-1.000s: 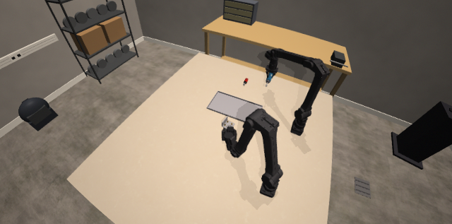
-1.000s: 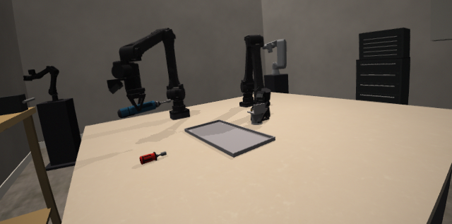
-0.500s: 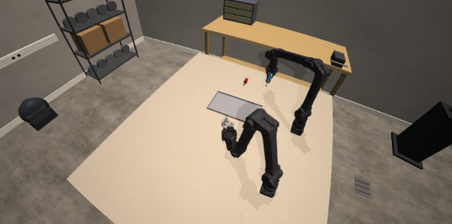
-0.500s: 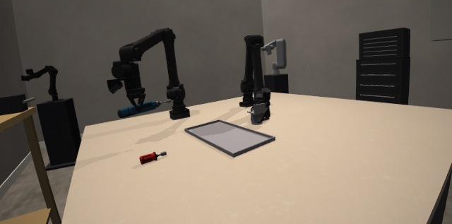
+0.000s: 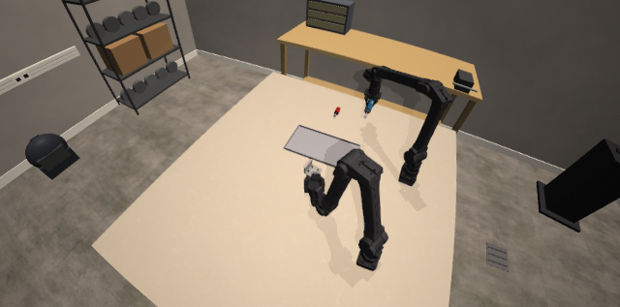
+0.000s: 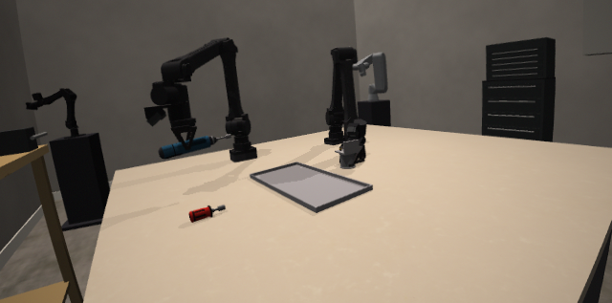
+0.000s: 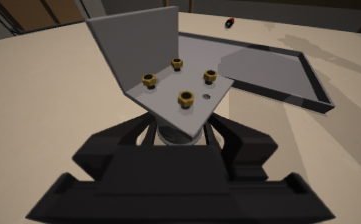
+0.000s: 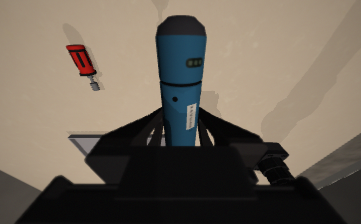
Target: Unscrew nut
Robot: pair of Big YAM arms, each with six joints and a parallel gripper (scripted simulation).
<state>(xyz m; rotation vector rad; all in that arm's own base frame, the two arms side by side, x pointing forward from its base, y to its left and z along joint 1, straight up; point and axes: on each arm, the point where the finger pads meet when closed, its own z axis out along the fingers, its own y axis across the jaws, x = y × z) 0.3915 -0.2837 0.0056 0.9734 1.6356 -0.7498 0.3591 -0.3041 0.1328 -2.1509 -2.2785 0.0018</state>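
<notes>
The joint module (image 7: 177, 134) stands on the table with the grey angle bracket (image 7: 167, 70) on top. Several brass nuts (image 7: 185, 98) sit on its studs; I cannot tell which one sits lowest. My left gripper (image 7: 180, 112) is shut on the module's round body, low beside the tray; it also shows in the top view (image 5: 312, 180). My right gripper (image 6: 184, 137) is shut on the blue nut driver (image 6: 186, 142) and holds it lying tilted in the air above the table, far from the module. The driver's barrel shows in the middle of the right wrist view (image 8: 182, 75).
A shallow grey tray (image 5: 321, 146) lies between the two arms. A red hand screwdriver (image 5: 337, 111) lies on the table beyond the tray, near the nut driver. A wooden bench (image 5: 378, 52) stands past the table's far edge.
</notes>
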